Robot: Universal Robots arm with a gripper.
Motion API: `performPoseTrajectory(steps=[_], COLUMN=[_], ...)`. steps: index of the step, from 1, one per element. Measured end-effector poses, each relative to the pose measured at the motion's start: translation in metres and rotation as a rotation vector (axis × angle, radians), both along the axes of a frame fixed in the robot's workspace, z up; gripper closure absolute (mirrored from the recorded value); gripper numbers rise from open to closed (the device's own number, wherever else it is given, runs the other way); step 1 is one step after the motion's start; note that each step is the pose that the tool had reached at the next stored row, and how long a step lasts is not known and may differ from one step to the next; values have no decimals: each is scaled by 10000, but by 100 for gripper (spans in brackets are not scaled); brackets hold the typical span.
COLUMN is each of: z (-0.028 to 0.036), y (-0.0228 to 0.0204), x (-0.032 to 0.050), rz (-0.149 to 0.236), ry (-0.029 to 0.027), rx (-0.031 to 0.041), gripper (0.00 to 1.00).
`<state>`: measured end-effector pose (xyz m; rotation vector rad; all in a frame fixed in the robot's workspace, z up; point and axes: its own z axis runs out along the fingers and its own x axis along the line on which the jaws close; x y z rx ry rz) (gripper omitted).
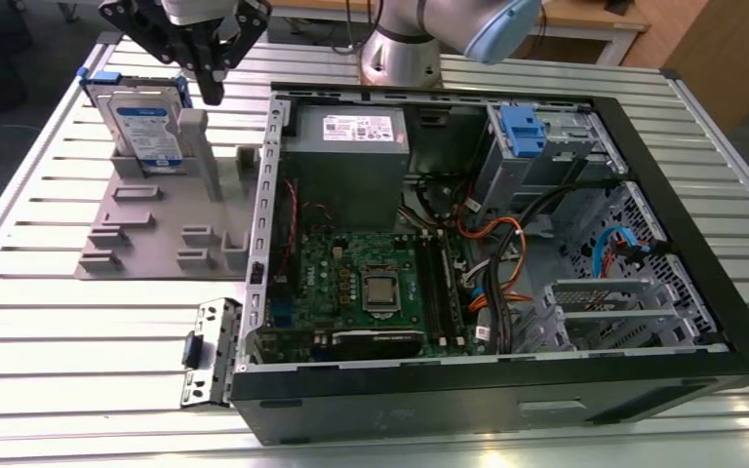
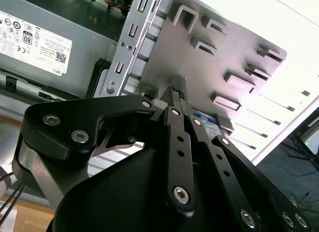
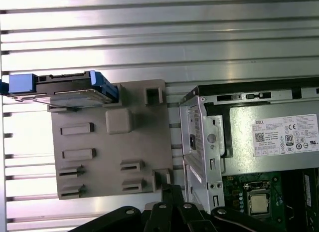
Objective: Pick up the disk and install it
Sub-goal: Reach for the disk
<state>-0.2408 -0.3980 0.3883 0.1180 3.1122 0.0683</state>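
disk (image 1: 147,122) upright on holder (image 1: 153,234), case (image 1: 729,292) at exterior view's right

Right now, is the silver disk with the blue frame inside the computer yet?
Not yet. Nothing looks done: the flat silver hard drive with its bright blue frame stands upright in the grey plastic holder, outside the open black computer case. In hand: the black gripper hangs close above the holder, beside the drive, not gripping it. Left: both the pick-up and the install.
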Motion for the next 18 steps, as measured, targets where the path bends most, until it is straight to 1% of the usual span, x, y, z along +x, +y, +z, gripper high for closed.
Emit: performPoseTrajectory(steps=[6,10,14,18], z=[-17,-32,-44,-54], y=[13,36,56,63], x=[-99,-169,-244,-306], rz=[0,0,0,1], ry=[-1,2,0,0], rx=[-20,-83,-92,-93], gripper=[90,90,90,90])
